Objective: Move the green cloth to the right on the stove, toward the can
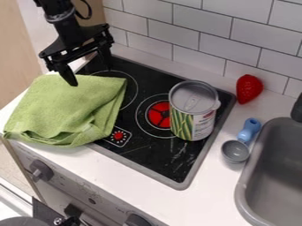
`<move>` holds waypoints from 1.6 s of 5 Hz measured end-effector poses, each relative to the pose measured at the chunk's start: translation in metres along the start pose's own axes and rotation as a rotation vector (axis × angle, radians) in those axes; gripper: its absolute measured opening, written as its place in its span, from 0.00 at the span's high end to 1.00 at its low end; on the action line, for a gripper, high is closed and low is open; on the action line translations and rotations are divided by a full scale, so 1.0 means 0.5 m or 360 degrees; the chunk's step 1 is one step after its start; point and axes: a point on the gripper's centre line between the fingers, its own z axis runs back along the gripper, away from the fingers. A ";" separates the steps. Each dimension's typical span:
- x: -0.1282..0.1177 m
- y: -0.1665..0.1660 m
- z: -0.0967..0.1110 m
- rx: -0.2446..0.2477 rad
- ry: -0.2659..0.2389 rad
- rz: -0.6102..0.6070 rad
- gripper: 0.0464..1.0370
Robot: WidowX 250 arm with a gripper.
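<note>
One gripper [91, 76], mine, fingers spread apart over one green cloth [68, 108], which lies across the stovetop's [154, 157] left side and the counter [215, 194]. One can [191, 115], upright, hiding part of a red burner [158, 114]. One red toy [249, 87], one blue-handled scoop [237, 150], one sink [245, 187], cut off at right. At least two knobs [41, 170]. Can's label print: too small for me.

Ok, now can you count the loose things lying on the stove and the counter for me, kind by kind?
Cloths: 1, the green cloth
Cans: 1, the can with green on its label
Scoops: 1, the scoop with a blue handle
Red toys: 1, the shiny red toy
Total: 4
</note>
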 end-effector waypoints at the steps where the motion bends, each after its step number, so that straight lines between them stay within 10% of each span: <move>1: -0.008 0.006 -0.015 0.0027 0.0042 -0.0009 0.04; 4: 0.022 0.104 -0.007 0.0241 0.0079 -0.0130 0.09; 6: 0.015 0.126 -0.043 0.0109 -0.0001 -0.0334 0.66; 8: -0.009 0.103 -0.076 0.0075 -0.0083 -0.0517 0.99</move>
